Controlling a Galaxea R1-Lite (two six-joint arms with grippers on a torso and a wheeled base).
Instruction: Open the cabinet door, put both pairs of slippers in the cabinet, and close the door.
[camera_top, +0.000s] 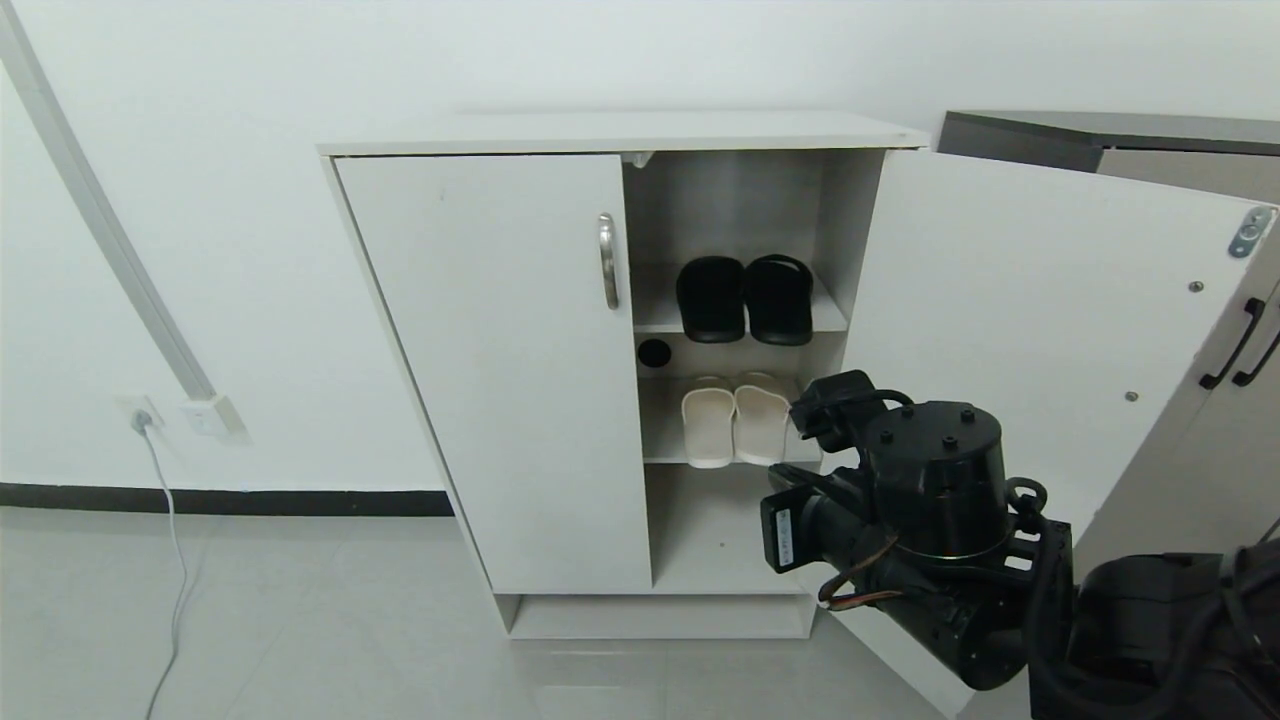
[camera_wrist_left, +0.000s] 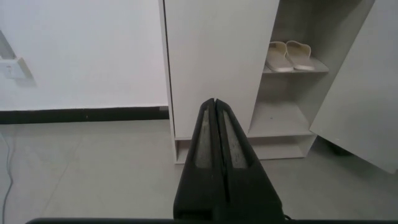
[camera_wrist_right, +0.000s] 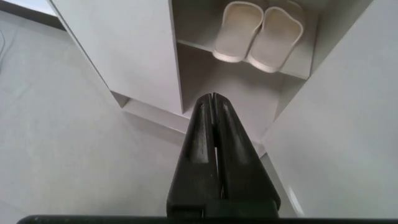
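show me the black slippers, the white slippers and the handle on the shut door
black slippers (camera_top: 712, 300): head view, middle of the left slipper
white slippers (camera_top: 760, 425): head view, middle of the right slipper
handle (camera_top: 607, 262): head view, middle of the bar

My head camera looks down on the white two-door wooden cabinet (camera_top: 480, 380) from behind the right pincer (camera_wrist_right: 213, 98). Wrist cameras sight along their pincers, the left pincer (camera_wrist_left: 213, 102) farther back; all share the cream slide slippers (camera_top: 735, 425) beyond the tips.
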